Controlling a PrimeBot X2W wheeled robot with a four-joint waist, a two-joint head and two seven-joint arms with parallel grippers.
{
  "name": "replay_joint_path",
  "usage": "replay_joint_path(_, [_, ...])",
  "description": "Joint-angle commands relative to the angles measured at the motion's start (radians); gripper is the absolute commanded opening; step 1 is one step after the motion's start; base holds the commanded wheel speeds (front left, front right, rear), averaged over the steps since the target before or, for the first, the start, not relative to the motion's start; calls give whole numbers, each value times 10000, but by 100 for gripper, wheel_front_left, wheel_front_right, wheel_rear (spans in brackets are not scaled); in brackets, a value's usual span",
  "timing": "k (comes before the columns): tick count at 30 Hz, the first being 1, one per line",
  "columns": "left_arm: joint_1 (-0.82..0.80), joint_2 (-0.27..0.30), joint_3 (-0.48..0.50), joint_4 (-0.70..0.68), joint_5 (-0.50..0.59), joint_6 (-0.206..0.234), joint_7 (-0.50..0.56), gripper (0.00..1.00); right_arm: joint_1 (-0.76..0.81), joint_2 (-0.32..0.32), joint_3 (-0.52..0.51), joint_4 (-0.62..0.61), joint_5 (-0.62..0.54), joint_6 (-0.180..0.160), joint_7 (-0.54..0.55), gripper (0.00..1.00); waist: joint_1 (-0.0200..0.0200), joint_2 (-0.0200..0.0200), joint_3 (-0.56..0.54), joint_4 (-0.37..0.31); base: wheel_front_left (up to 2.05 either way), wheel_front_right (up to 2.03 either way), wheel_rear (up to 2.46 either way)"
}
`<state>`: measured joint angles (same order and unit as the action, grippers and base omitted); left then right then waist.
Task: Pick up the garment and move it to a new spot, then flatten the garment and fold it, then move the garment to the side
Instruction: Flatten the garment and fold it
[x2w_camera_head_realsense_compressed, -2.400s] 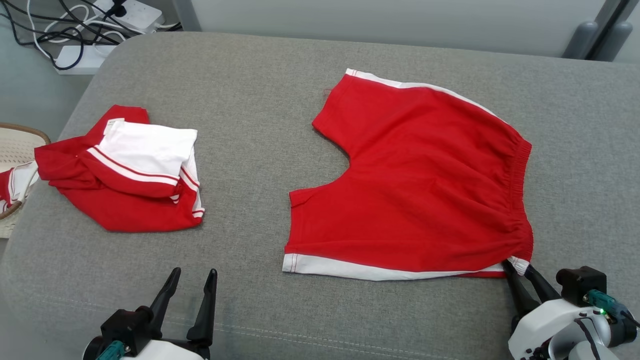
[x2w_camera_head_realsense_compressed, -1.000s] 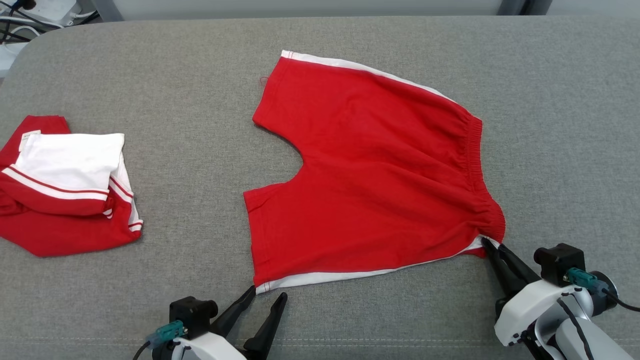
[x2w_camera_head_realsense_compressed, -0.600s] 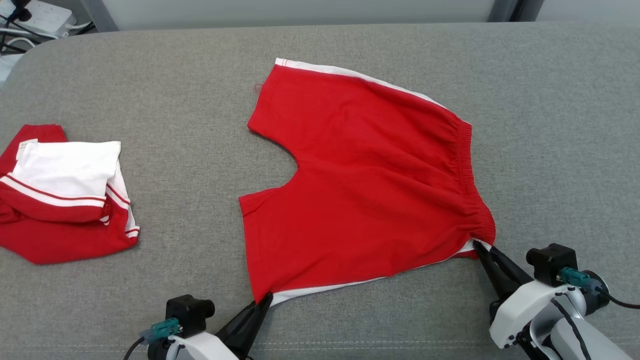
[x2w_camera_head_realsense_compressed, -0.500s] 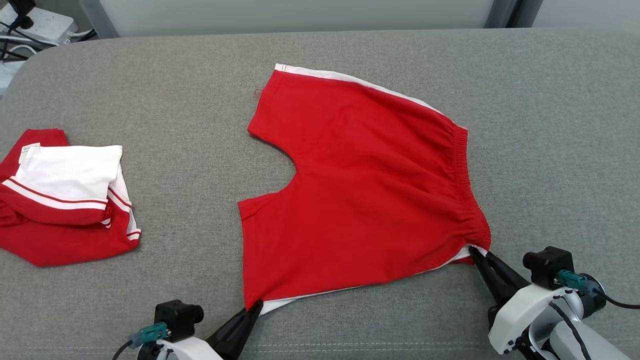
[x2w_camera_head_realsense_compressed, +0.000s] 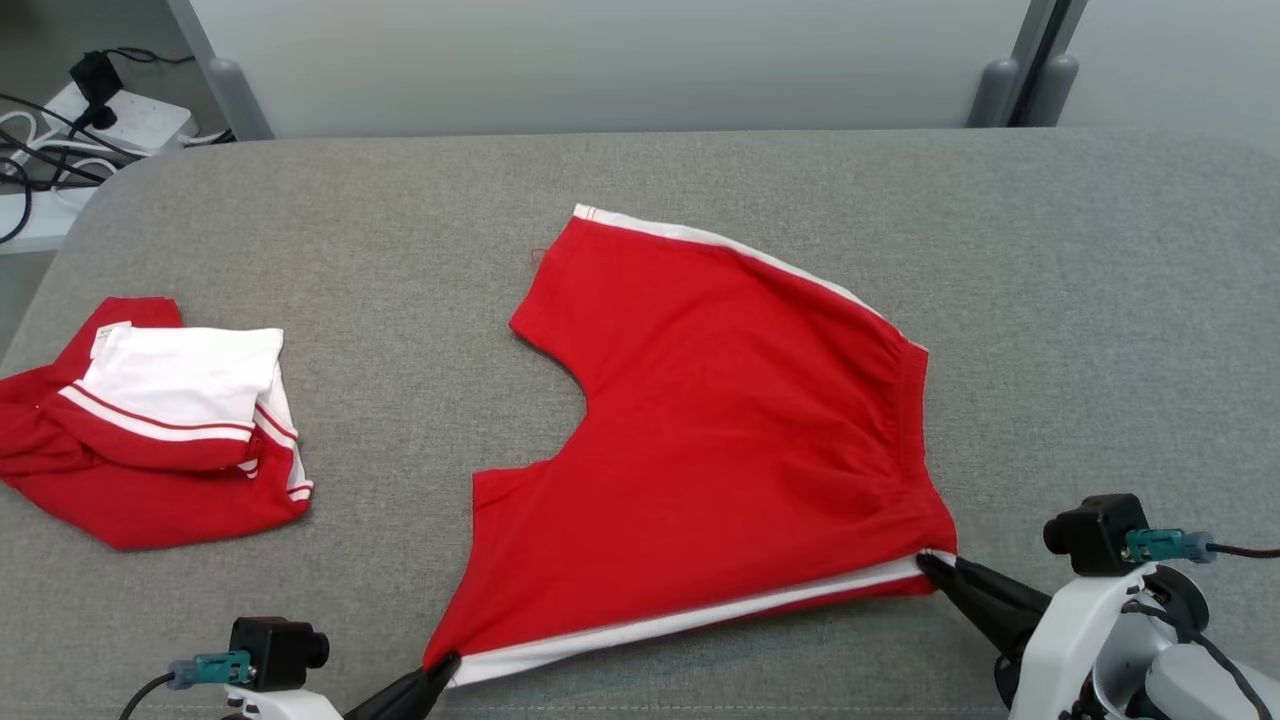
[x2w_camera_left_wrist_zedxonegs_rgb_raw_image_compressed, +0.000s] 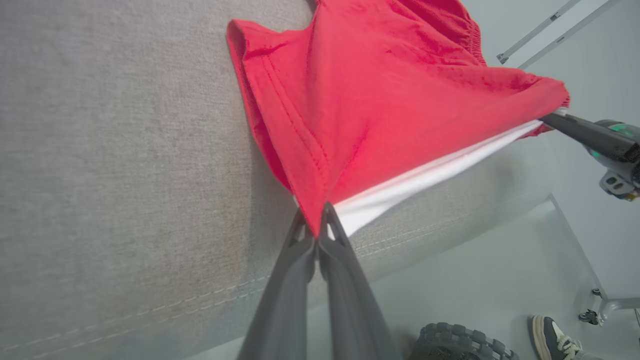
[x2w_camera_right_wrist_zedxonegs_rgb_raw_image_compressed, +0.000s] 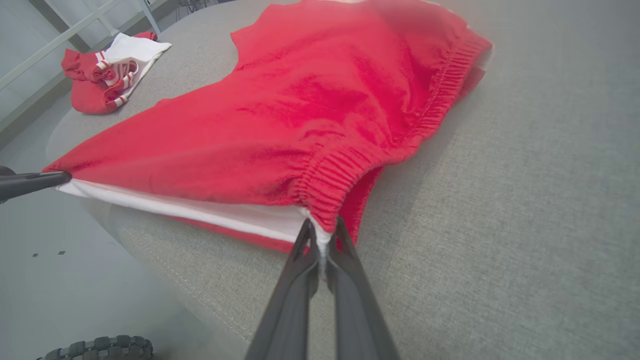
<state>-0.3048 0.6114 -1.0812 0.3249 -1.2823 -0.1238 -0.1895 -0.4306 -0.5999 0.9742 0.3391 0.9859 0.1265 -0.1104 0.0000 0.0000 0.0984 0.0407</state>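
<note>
Two corners are now held.

Head view: the left gripper is pinched tight on the near leg-hem corner of the shorts. A second ago it stood wide just beside that corner. The right gripper is clamped on the near waistband corner, as before. The white-trimmed near edge runs taut between them and looks raised off the cushion, while the far leg lies flat. (The whole frame has shifted, so the camera moved, and I do not judge any slide of the shorts from that.) A second red-and-white pile sits well apart at the left.

Left wrist view: the jaws meet on the hem corner and the cloth fans up from them. There is shadow under the lifted edge, and the right gripper's tip is at the far end.

Right wrist view: the jaws are closed on the white stripe just under the elastic. The far part of the waistband rests on the cushion.

Reading: the grasp is complete on both sides, so the lift and carry to a new spot can proceed. Flattening and folding are not begun. The thin pinch on the hem may slip under tension.
</note>
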Motion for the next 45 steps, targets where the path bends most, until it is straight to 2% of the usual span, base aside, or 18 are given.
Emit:
replay_joint_path(1, [-473,613,149,-229,-295,-69,102,0,-131,-525,241,-369,327,42,167,0,0,0,-149,7,0,0,0])
replay_joint_path(9, [-471,1570,-427,-1104,-1313,-69,730,0,-79,-1259,1168,-1299,1987,42,1172,0,0,0,-453,-83,0,0,0])
replay_joint_path(14, [-1313,2290,-238,-1815,-1225,-69,721,0,-403,-1490,878,-1412,2009,42,200,0,0,0,-272,-199,0,0,0])
replay_joint_path(17, [-1905,2512,-8,-2237,-1356,-69,817,0,-539,-1481,744,-1266,2072,42,-25,0,0,0,-108,-242,0,0,0])
replay_joint_path(19, [-2587,2711,201,-2658,-1570,-69,1146,0,-643,-1317,492,-1283,2511,42,-299,0,0,0,123,-305,0,0,0])
replay_joint_path(24, [-4359,2613,812,-2985,-2294,-69,1985,0,-1107,-987,84,-1452,3506,42,-610,0,0,0,958,-569,0,0,0])
replay_joint_path(32, [-6621,2207,1312,-1920,-2387,-69,2859,0,-2161,-449,-554,-2092,5182,42,-580,0,0,0,2624,-1313,0,0,0])
replay_joint_path(37, [-7590,2122,1293,-1229,-2057,-69,3134,0,-2908,-108,-747,-2128,5389,42,-593,0,0,0,3615,-1790,0,0,0])
replay_joint_path(45, [-9064,2149,989,-349,-1107,-69,2714,0,-3795,704,-607,-2125,5334,42,-825,0,0,0,4823,-2559,0,0,0])
